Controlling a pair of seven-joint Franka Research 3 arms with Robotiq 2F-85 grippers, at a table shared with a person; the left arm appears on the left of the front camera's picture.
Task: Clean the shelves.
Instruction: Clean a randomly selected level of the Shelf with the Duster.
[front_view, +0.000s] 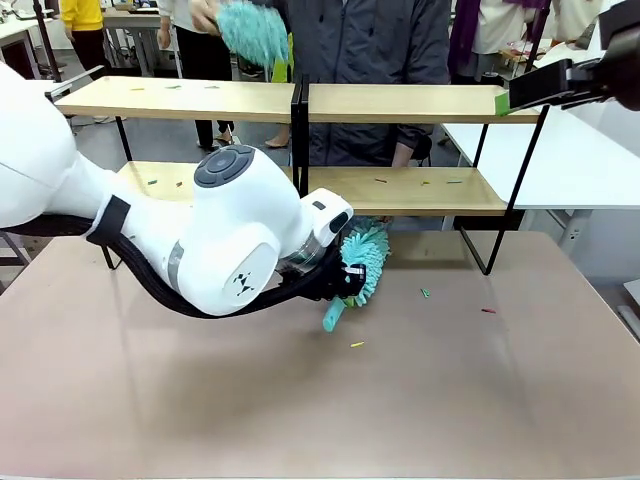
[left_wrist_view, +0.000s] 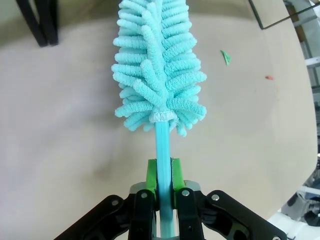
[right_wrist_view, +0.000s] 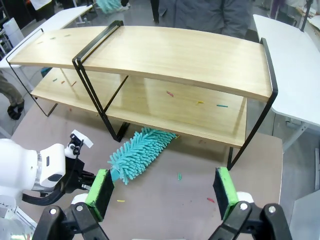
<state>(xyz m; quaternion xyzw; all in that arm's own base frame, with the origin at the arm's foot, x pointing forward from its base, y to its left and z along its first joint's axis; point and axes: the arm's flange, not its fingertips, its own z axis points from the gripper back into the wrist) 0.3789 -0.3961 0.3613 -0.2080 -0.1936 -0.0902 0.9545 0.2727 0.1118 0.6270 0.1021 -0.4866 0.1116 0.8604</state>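
Observation:
The shelves (front_view: 400, 104) stand across the table's far half, light-wood boards on a thin black frame, and they also fill the upper half of the right wrist view (right_wrist_view: 165, 55). My left gripper (front_view: 345, 282) is shut on the handle of a teal fluffy duster (front_view: 366, 258). Its head lies low at the front edge of the lower right board. In the left wrist view the green pads (left_wrist_view: 152, 182) clamp the duster's (left_wrist_view: 157, 65) handle. My right gripper (right_wrist_view: 162, 192) hangs open and empty, high above the shelves' right end (front_view: 510, 98).
A person behind the shelves holds a second teal duster (front_view: 250, 30) over the top left board. Small coloured scraps (front_view: 425, 182) lie on the lower board, and others (front_view: 425, 293) on the brown table. A white table (front_view: 590, 150) stands to the right.

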